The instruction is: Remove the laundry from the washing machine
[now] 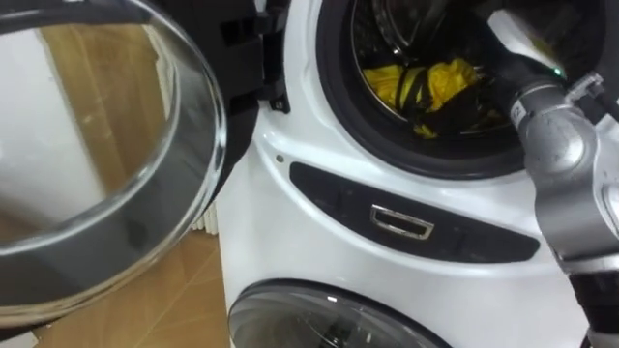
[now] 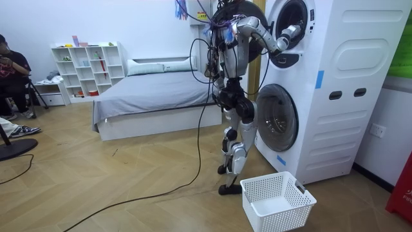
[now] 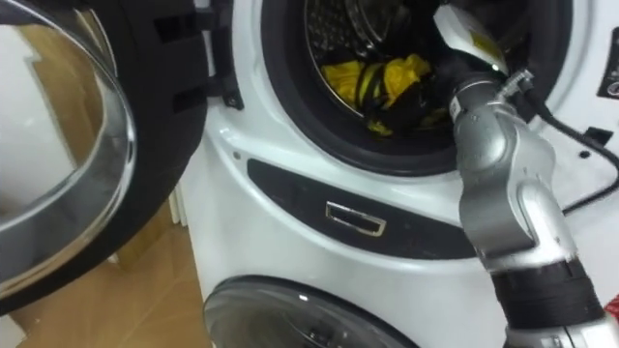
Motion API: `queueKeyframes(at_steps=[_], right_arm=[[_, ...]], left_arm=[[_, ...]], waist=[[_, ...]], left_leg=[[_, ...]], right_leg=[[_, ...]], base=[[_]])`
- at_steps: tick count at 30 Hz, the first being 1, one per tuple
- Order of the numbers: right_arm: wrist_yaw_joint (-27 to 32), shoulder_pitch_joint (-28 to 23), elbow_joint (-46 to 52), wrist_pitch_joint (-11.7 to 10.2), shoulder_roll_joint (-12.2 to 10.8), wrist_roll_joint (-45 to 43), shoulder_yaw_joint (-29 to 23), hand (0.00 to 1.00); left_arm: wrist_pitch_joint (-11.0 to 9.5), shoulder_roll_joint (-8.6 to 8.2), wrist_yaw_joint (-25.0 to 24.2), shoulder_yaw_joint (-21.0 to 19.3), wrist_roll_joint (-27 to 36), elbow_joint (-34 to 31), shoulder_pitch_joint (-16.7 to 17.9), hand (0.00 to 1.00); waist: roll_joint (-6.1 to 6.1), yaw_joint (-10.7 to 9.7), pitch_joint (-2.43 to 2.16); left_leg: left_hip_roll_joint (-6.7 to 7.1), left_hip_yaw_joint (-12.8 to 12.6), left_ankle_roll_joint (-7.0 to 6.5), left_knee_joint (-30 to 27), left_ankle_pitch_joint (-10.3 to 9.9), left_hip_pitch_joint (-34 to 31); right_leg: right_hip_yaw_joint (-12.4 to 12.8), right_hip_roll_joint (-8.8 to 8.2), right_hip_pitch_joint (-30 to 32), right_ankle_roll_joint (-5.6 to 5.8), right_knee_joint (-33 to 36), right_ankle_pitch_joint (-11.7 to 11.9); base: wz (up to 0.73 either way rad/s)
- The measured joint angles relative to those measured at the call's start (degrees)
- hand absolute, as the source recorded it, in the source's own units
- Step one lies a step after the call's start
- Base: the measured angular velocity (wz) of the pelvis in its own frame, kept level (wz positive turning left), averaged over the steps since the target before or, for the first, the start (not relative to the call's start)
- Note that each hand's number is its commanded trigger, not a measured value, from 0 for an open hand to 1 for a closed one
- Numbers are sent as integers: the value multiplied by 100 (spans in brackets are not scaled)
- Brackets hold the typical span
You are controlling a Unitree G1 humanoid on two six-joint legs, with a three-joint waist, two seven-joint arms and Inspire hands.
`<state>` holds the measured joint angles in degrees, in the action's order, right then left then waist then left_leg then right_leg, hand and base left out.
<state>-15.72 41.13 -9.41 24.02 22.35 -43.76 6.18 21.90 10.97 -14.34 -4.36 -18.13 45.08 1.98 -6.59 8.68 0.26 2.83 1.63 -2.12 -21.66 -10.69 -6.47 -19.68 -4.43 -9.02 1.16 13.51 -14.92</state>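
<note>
A yellow and black bundle of clothes point(image 1: 430, 87) lies in the upper drum of the white washing machine point(image 2: 335, 84). I stand close in front of the machine, and my right arm reaches through the round opening. My right hand point(image 1: 498, 72) is inside the drum, just to the right of the clothes point(image 3: 382, 82). Its fingers are lost in the dark of the drum. The round glass door point(image 1: 106, 145) hangs open at the left.
Below the upper drum is a dark control strip point(image 1: 406, 222), then the shut round door of the lower unit point(image 2: 275, 125). A white laundry basket point(image 2: 278, 201) stands on the wooden floor by my feet. A bed point(image 2: 151, 96) and a person point(image 2: 13, 77) are further off.
</note>
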Motion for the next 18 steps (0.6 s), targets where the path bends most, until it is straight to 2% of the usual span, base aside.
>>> queueKeyframes(at_steps=[6,9,12,13,14,18], right_arm=[[-552,0,-118,121,0,-913,56,0],[-752,0,-148,120,7,-1207,55,0],[-879,-1,-177,122,41,-1282,44,0],[-898,-1,-192,122,46,-1283,44,7],[-948,-1,-226,127,61,-1278,42,100],[-1131,-30,-339,176,104,-1126,45,100]], left_arm=[[33,-52,-59,0,-3,-20,-158,0],[33,-52,-122,-5,1,-55,-163,0],[33,-53,-144,-7,1,-84,-163,0],[33,-53,-141,-10,1,-86,-162,0],[33,-53,-136,-15,0,-86,-161,0],[33,-53,-72,4,21,-74,-163,0]], waist=[[9,154,23],[44,177,46],[63,225,44],[74,231,52],[76,243,46],[46,254,8]], left_leg=[[-18,34,17,-71,-20,-43],[-34,58,16,-178,-52,-119],[-33,65,9,-199,-55,-118],[-31,71,9,-198,-55,-116],[-28,87,9,-195,-55,-113],[-22,110,10,-177,-53,-76]], right_leg=[[-28,27,6,-1,7,1],[-41,50,31,-2,11,1],[-36,50,24,-2,22,1],[-37,50,20,-2,24,1],[-41,50,16,-2,27,1],[-49,50,-18,-2,48,1]], base=[[2],[0],[0],[0],[4],[4]])
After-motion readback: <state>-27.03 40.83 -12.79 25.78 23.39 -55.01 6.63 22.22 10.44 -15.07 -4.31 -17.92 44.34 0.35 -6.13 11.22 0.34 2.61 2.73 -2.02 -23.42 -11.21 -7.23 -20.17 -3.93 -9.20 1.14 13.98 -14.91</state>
